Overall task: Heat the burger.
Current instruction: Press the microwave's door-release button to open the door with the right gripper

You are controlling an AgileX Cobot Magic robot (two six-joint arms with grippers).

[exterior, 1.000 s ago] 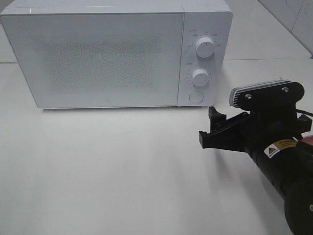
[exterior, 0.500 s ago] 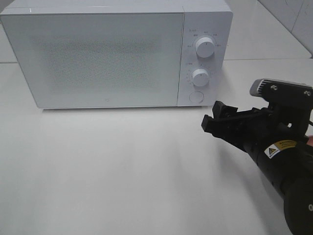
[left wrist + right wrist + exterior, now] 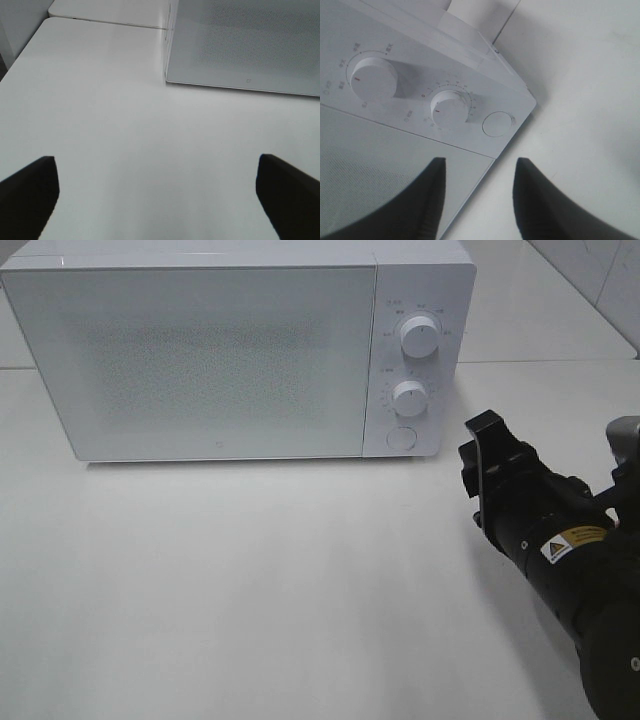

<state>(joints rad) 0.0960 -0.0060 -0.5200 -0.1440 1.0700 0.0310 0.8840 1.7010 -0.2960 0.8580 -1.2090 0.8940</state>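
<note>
The burger is out of view. A white microwave (image 3: 200, 350) stands at the back of the table with its door closed. My right gripper (image 3: 480, 445) hovers just right of the microwave's front corner, rolled on its side. In the right wrist view its dark fingers (image 3: 432, 195) have a gap between them with nothing in it, and the right gripper (image 3: 480, 162) faces the control panel. My left gripper (image 3: 156, 165) is open wide over bare table, in front of the microwave's (image 3: 245, 45) left corner. It does not appear in the exterior high view.
The control panel carries an upper knob (image 3: 418, 337), a lower knob (image 3: 409, 398) and a round button (image 3: 400, 438). White tabletop (image 3: 250, 580) stretches in front of the microwave. A tiled wall (image 3: 600, 270) rises at the back right.
My right gripper has rolled about its wrist. Its jaws have narrowed. The microwave and the left gripper have not moved.
</note>
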